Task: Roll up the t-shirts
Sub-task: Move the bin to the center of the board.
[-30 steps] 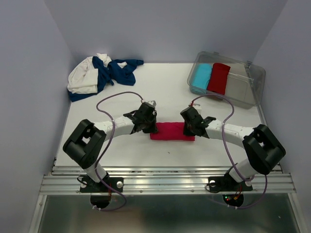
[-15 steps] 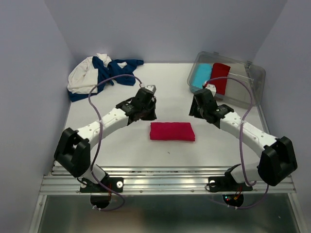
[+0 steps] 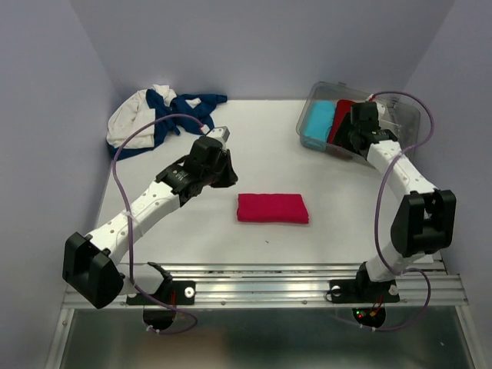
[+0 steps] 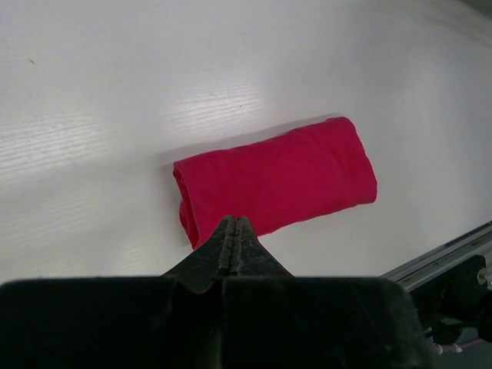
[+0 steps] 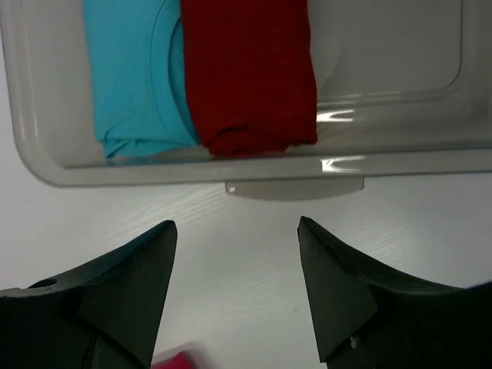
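Note:
A bright pink-red t-shirt (image 3: 272, 208) lies rolled into a tight bundle mid-table, with neither gripper touching it. In the left wrist view the same roll (image 4: 277, 178) lies just beyond my left gripper (image 4: 234, 223), whose jaws are pressed together with nothing between them. From above, the left gripper (image 3: 224, 175) hovers up and left of the roll. My right gripper (image 3: 350, 137) is over the table at the bin's near edge. In its wrist view the right gripper (image 5: 237, 227) stands open and empty. Navy t-shirt (image 3: 187, 108) and cream-white t-shirt (image 3: 129, 123) lie crumpled together at the back left.
A clear plastic bin (image 3: 393, 142) sits at the back right, holding a light-blue roll (image 3: 317, 121) and a darker red roll (image 3: 344, 117). Its front rim (image 5: 292, 187) lies just ahead of the right fingers. Walls close in the table on three sides.
Both grippers left the ends of the pink-red roll. The left arm drew back to the left, still shut. The right arm swung to the bin and its jaws opened.

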Available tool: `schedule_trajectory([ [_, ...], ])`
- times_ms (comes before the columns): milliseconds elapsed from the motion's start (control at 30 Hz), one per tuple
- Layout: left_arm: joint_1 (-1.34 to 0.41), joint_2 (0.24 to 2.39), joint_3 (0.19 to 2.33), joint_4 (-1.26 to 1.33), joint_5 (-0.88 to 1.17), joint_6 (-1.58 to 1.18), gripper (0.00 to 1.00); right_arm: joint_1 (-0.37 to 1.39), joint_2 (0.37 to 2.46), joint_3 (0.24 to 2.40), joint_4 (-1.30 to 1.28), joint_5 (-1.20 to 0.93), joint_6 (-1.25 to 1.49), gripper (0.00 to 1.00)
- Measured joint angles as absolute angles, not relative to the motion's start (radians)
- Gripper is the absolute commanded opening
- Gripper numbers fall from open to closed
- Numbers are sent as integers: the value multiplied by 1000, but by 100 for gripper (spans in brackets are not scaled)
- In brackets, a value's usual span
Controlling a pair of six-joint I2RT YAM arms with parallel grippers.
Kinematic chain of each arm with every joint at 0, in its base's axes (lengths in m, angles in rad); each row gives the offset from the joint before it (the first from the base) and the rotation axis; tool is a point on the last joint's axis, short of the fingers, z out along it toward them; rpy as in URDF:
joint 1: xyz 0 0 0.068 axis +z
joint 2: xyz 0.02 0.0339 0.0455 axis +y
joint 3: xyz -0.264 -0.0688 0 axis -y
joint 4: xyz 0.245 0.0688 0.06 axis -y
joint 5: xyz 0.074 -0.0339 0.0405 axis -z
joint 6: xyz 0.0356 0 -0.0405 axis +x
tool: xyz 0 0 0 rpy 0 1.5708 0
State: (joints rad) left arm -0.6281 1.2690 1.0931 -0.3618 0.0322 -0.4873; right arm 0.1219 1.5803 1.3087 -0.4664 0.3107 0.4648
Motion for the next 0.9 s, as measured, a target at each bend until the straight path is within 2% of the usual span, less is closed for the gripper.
schedule_trajectory([
  [267, -628, 1290, 1037, -347, 88, -503, 0, -78, 1806, 1494, -465, 239, 451, 74],
  [467, -627, 1292, 1014, -319, 117, -507, 0, -139, 1872, 1504, -468, 220, 452, 75],
  [600, -627, 1292, 1005, -315, 126, -507, 0, -138, 1870, 1459, -453, 196, 455, 76],
  [900, -627, 1295, 987, -281, 150, -506, 0, -136, 1752, 1214, -407, 139, 471, 77],
])
